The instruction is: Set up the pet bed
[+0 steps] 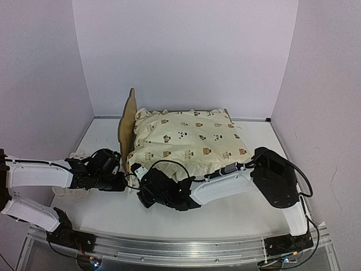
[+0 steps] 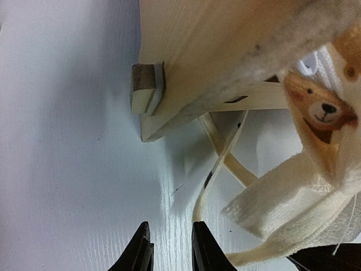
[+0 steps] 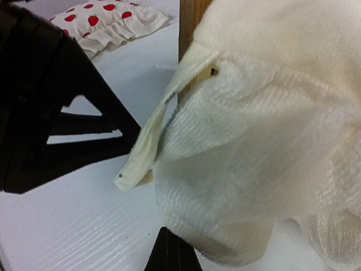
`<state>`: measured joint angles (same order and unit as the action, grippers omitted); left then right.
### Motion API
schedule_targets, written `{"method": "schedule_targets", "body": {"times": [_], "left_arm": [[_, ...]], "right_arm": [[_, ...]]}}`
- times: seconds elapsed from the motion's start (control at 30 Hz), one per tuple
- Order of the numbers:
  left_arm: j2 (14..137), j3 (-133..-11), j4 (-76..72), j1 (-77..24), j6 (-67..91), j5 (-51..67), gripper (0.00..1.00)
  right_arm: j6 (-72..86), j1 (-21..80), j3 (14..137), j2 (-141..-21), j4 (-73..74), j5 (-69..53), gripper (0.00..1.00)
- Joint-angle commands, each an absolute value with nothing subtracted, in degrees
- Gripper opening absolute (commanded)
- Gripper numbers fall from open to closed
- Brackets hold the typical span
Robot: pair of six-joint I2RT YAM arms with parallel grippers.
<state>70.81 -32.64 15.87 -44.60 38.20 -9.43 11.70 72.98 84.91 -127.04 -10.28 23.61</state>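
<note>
Two grippers: left gripper (image 2: 170, 237) stands narrowly parted and holds nothing; right gripper (image 3: 172, 253) is clenched with cushion fabric right at its tips, and I cannot tell whether a fold is pinched.
Bed place: bed (image 2: 225, 34) stands on the desk (image 2: 67, 169) just ahead of the left gripper, its corner leg (image 2: 146, 87) up and left of the tips.
Risk, tie: tie (image 2: 217, 164) ends just beside the left gripper's right finger (image 2: 204, 248); closing here would likely miss it or nip only the end, which may slip.
Risk, drag: pulling the cushion (image 1: 192, 138) could slide or tip the bed, which looks light.
Risk, clash: both grippers sit close at one corner and could knock together.
Bed look: pale plywood, ear-shaped headboard (image 1: 128, 116) upright beyond the left gripper; the cushion lies on top, one corner drooping over the side.
</note>
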Motion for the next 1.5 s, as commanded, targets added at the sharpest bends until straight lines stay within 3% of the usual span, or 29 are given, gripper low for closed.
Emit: {"method": "schedule_targets", "body": {"times": [0.0,0.43,0.93,1.47], "left_arm": [[71.6,-33.8,9.9,-42.8,34.5,-5.0,0.24],[75.1,-31.1,1.9,-37.3,30.6,2.4,0.21],[72.8,-28.9,2.1,-35.7,31.7,3.3,0.21],[67.4,-28.7,7.9,-34.7,33.8,-2.0,0.21]], "right_arm": [[10.4,71.6,87.6,-126.4,-15.1,17.3,0.00],[9.2,68.7,92.4,-131.0,-16.1,7.0,0.00],[13.5,64.3,94.5,-136.4,-17.8,4.5,0.00],[14.0,63.8,108.4,-146.9,-20.3,-3.5,0.00]]}}
